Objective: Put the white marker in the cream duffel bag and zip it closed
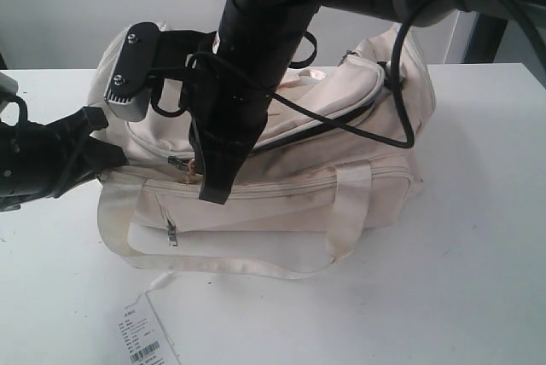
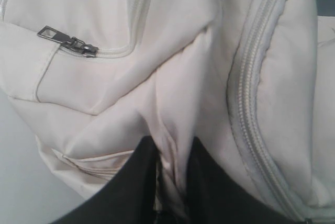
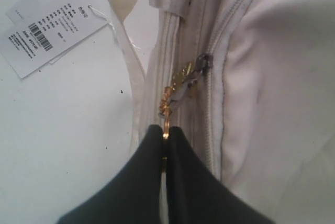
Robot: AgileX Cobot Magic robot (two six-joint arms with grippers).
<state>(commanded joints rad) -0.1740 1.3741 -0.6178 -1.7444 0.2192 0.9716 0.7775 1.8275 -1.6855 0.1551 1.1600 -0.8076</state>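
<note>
The cream duffel bag (image 1: 358, 126) lies on the white table (image 1: 478, 237), its handles (image 1: 350, 220) hanging over the front. My left gripper (image 1: 107, 139) is at the bag's left end, shut on a fold of cream fabric (image 2: 170, 145). My right gripper (image 1: 213, 193) points down over the bag's front left. It is shut on the gold zipper pull (image 3: 175, 90) of the top zipper, with the black fingertips (image 3: 152, 140) pressed together round it. The white marker is out of view.
A white barcode paper tag (image 1: 145, 335) lies on the table in front of the bag, tied to it by a thin string. The front pocket's small metal zip pull (image 1: 171, 230) hangs at the lower left. A black cable (image 1: 375, 130) trails over the bag's top.
</note>
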